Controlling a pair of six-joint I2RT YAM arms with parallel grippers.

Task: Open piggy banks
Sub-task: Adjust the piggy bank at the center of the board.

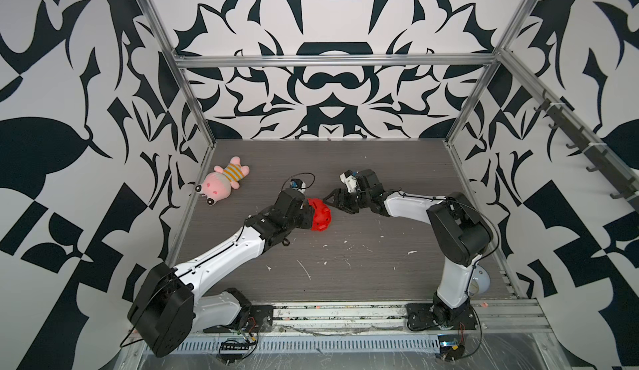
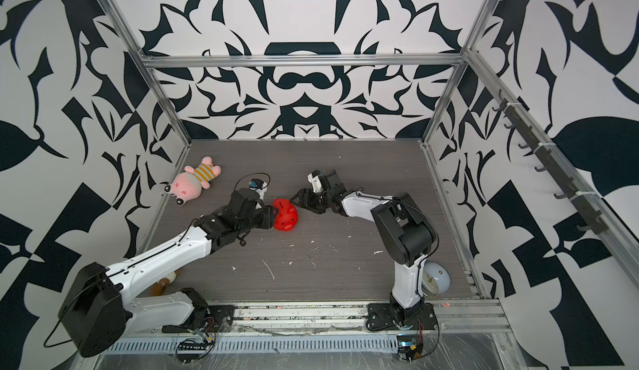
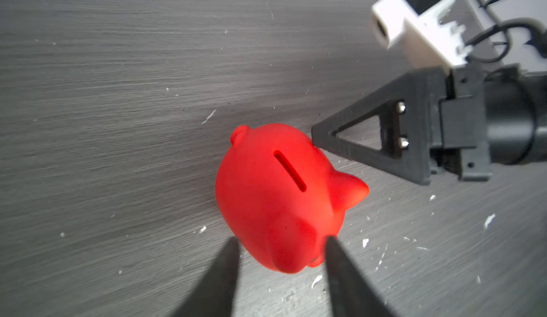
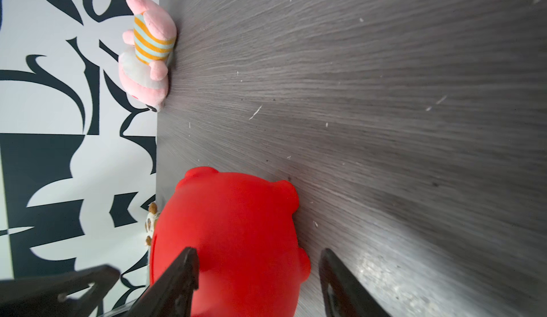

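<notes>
The red piggy bank (image 1: 320,218) (image 2: 286,219) lies mid-table, its coin slot showing on top in the left wrist view (image 3: 281,197). My left gripper (image 1: 307,212) (image 3: 281,241) comes at it from the left. Its two fingertips (image 3: 333,250) stand open on either side of the pig's near end. My right gripper (image 1: 328,201) (image 4: 257,251) reaches the pig from the right and stands open. One of its fingers (image 4: 183,271) lies over the red body (image 4: 236,226). The other is clear of the pig, over the table. The belly plug is hidden.
A pink plush pig in a striped shirt (image 1: 224,185) (image 4: 148,52) lies at the back left by the wall. A white round object (image 2: 437,276) sits behind the right arm's base. A brown toy (image 2: 166,282) peeks from under the left arm. Metal frame posts edge the grey table (image 1: 363,178).
</notes>
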